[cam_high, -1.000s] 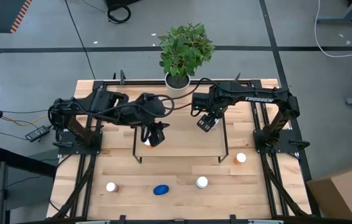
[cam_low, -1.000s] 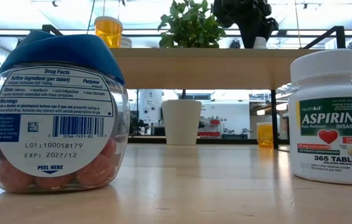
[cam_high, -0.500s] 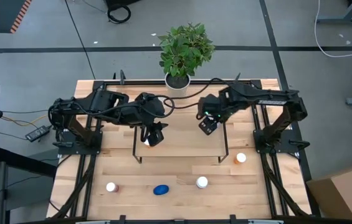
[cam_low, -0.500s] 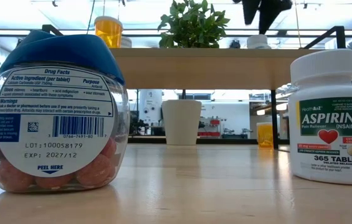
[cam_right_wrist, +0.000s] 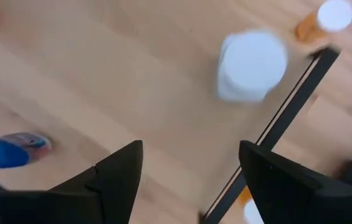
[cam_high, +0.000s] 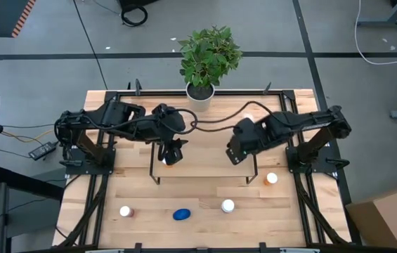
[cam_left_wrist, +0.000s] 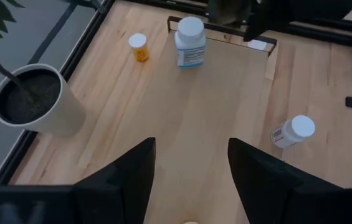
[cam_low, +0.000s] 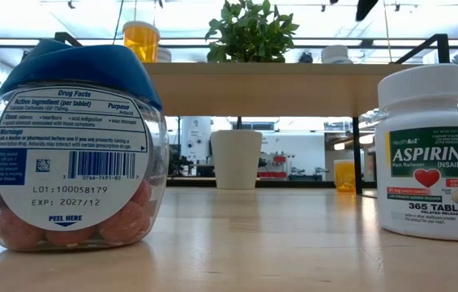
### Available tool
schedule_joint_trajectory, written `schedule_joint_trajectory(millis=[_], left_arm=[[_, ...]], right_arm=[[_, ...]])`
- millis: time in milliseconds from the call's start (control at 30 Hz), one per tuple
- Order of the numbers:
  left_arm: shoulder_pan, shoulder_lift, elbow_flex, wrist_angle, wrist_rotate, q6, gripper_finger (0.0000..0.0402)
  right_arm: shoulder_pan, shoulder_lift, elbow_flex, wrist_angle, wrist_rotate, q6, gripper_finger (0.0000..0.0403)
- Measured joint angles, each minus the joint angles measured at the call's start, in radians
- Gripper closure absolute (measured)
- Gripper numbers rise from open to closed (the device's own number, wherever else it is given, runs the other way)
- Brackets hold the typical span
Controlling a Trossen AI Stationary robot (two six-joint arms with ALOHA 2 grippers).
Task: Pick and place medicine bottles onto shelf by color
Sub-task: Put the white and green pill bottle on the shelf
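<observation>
Two arms over shelf (cam_high: 205, 166) | left gripper (cam_high: 171, 156) spread above orange bottle (cam_high: 168, 161), likely releasing | right gripper (cam_high: 235, 151) wide, empty, near shelf's right rail

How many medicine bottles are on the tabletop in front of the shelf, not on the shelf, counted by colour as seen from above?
Orange bottle with white cap: 1 (right, near the shelf's corner)
Reddish-brown bottle with white cap: 1 (front left)
White bottle: 1
Blue bottle: 1
Total: 4
</observation>
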Motion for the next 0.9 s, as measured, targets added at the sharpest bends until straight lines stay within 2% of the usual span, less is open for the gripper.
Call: schedule_joint_trajectory(millis=[233, 433, 533, 700, 900], left_arm=[[0.023, 0.0, 0.0, 0.001, 0.0, 0.009, 0.0193], [0.031, 0.0, 0.0, 0.002, 0.0, 0.001, 0.0192], [0.031, 0.0, 0.0, 0.002, 0.0, -0.006, 0.0194], [0.031, 0.0, 0.0, 0.019, 0.0, -0.025, 0.0194], [0.031, 0.0, 0.0, 0.022, 0.0, -0.024, 0.0193]], right_arm=[[0.117, 0.0, 0.0, 0.0, 0.041, 0.17, 0.013], [0.138, 0.0, -0.001, 0.0, 0.136, 0.184, 0.013], [0.099, 0.0, -0.001, 0.0, 0.135, 0.134, 0.013], [-0.02, 0.0, -0.001, 0.0, -0.005, 0.027, 0.0129], [-0.136, 0.0, -0.001, 0.0, -0.073, -0.057, 0.013]])
